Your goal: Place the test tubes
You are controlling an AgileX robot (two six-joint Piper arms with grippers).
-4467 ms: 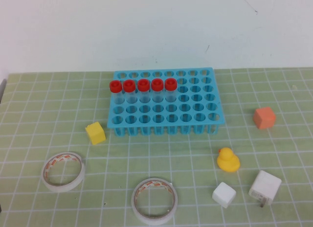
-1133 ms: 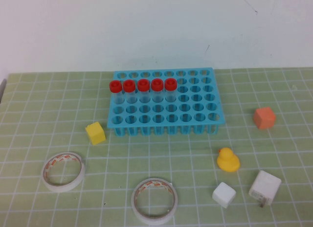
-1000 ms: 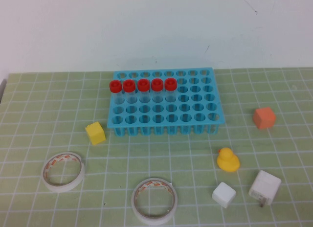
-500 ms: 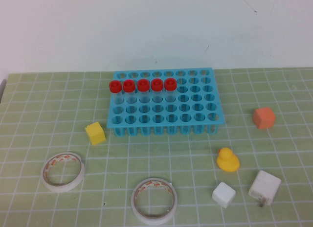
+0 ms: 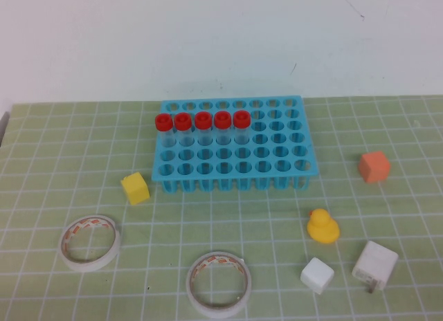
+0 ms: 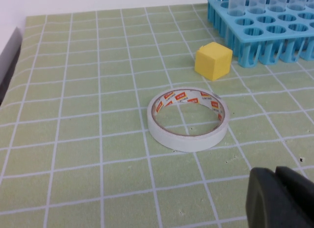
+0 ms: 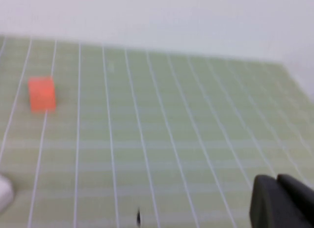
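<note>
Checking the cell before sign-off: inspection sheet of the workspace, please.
Surface: green gridded mat, flat.
Job's things: five red-capped test tubes upright in one row at the left end of the blue rack; no loose tubes seen.
Clutter: yellow cube, left tape roll, front tape roll, orange cube, rubber duck, white cube, white plug adapter; all off the rack.
Grippers: left gripper shut, empty, near the left tape roll; right gripper shut, empty, over mat.
Cables: nothing seen.
Surroundings: white wall behind.
</note>
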